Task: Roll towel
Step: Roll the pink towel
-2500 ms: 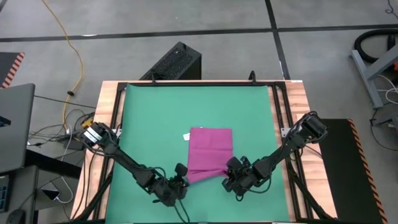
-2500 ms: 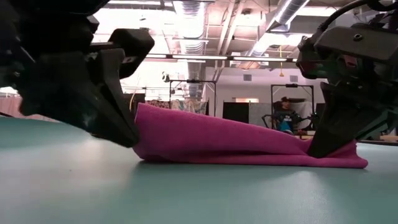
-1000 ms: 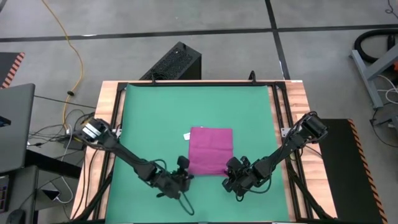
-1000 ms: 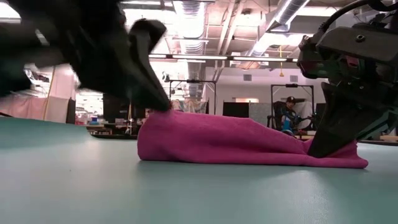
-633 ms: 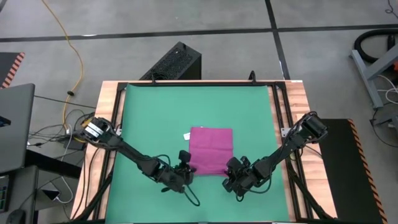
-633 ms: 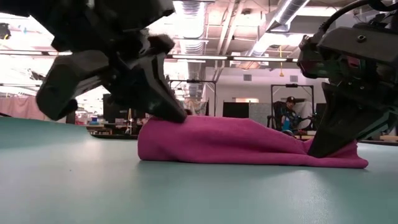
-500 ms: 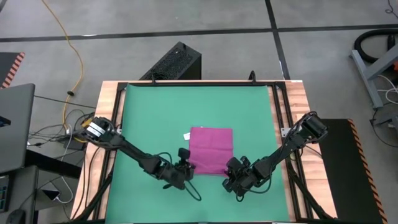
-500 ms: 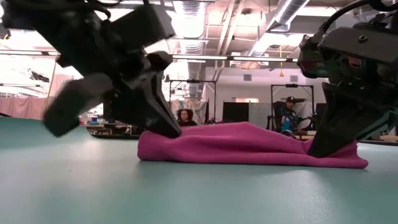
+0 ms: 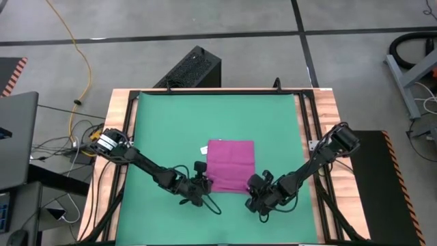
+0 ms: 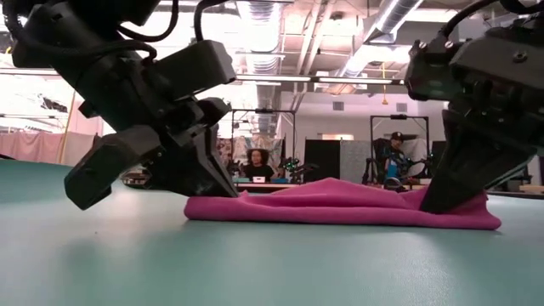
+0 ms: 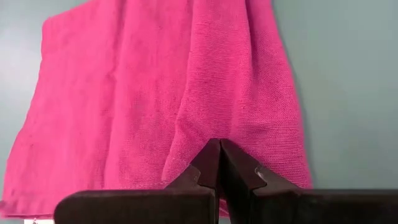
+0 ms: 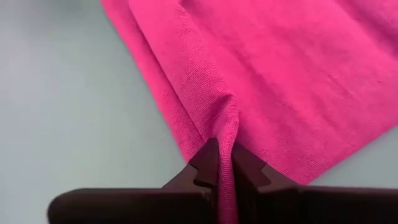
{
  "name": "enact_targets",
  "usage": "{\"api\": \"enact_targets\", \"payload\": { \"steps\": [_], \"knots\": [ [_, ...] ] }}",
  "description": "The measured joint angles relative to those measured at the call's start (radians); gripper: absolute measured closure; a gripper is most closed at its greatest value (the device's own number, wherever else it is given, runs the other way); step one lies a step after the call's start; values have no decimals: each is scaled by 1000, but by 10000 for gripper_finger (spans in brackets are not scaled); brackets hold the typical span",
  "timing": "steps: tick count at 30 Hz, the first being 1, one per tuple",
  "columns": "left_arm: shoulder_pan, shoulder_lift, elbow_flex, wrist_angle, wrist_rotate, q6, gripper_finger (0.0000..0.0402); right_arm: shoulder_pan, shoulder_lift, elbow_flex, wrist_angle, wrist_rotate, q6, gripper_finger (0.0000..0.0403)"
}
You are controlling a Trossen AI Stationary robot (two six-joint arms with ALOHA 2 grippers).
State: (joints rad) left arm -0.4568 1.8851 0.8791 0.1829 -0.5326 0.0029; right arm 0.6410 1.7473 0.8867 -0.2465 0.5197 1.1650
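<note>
Magenta cloth is what I have in the middle of my screens: the towel [image 9: 230, 166] lies folded flat on the green mat [image 9: 164, 130], nearer the mat's front edge than its back, with its small white tag [image 9: 204, 149] sticking out at the far left corner. From the table-height camera it reads as a low, slightly humped strip [image 10: 340, 204] resting on the mat.

My left gripper [image 9: 201, 183] sits at the towel's near left corner. Its wrist camera shows the two fingers pressed together tip to tip with no gap, the tips resting on the fabric [image 11: 186, 106] just beside a ridge. I see no cloth between them.

My right gripper [image 9: 255, 186] is at the near right corner. Through its wrist camera I see the fingers standing only a sliver apart, with a raised fold of the towel [image 12: 261, 74] running down between the tips, so it has a pinch of the edge.

Beyond the table, the low camera picks up two people [image 10: 255, 166] seated far back in the room.
</note>
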Motion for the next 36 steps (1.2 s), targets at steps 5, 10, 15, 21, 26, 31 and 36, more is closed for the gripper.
{"api": "enact_targets", "payload": {
  "steps": [5,10,15,21,26,31,36],
  "knots": [
    [-1,0,0,-13,5,-12,401,7,-14,9,-32,37,-30,352],
    [-1,0,0,-25,5,-15,402,12,-16,9,-79,53,-41,332],
    [-1,0,0,-51,6,-19,401,20,-48,9,-133,71,-41,278],
    [-1,0,0,-57,6,-33,401,37,-138,9,-184,236,-104,232],
    [-1,0,0,-61,6,-49,401,104,-180,10,-146,407,-300,253],
    [-1,0,0,-59,5,-49,401,110,-103,8,-33,380,-364,331],
    [-1,0,-1,-59,5,-56,402,90,2,7,87,368,-438,392]
  ]
}}
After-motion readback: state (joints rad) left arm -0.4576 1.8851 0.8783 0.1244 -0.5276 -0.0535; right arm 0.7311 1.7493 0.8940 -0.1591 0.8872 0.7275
